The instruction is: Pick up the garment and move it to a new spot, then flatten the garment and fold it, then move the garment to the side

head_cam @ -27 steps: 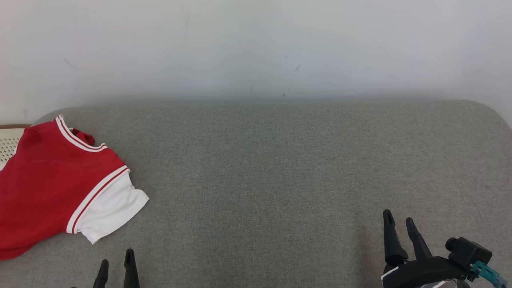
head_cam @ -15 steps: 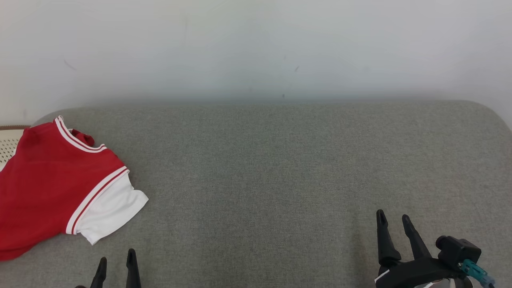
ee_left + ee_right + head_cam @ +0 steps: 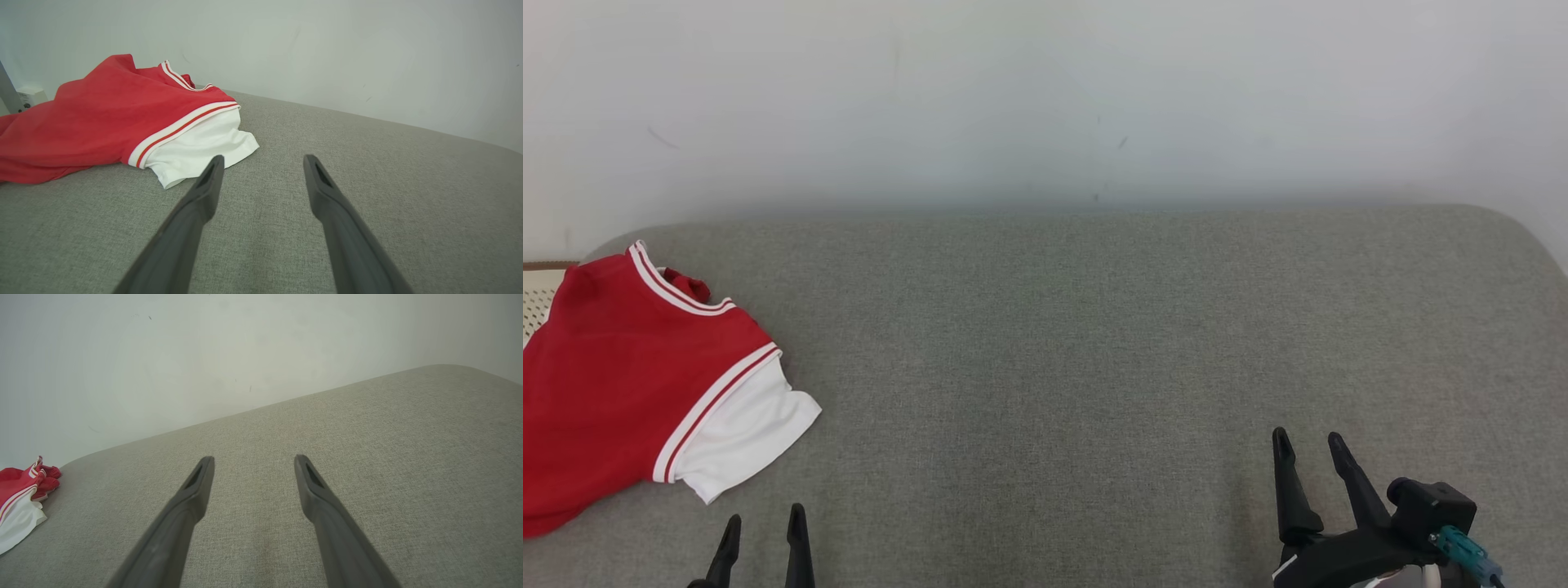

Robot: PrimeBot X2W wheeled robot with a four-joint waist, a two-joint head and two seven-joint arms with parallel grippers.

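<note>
Landmark: wide grey woven-fabric cushion (image 3: 1094, 343), rounded at far corners, backed by plain white wall (image 3: 1045, 98).

At cushion's left end: red short-sleeved knit garment (image 3: 621, 367), lying loose and rumpled, not folded, its left part cut off by edge of head view. White sleeve (image 3: 743, 433) with red-and-white striped band spread toward cushion's middle. Striped collar (image 3: 674, 286) toward cushion's back edge.

Over cushion's near edge, left part: left gripper (image 3: 765, 516), two long dark fingers set apart, nothing between them. Tips aimed toward cushion's back, near hem of white sleeve but clear of it.

Over cushion's near edge, right part: right gripper (image 3: 1308, 437), fingers likewise spread and empty, above bare fabric, well apart from garment. Teal connector (image 3: 1462, 551) on its dark wrist housing.

Beyond cushion's left end, behind garment: cream perforated object (image 3: 538, 298), identity unclear.
</note>
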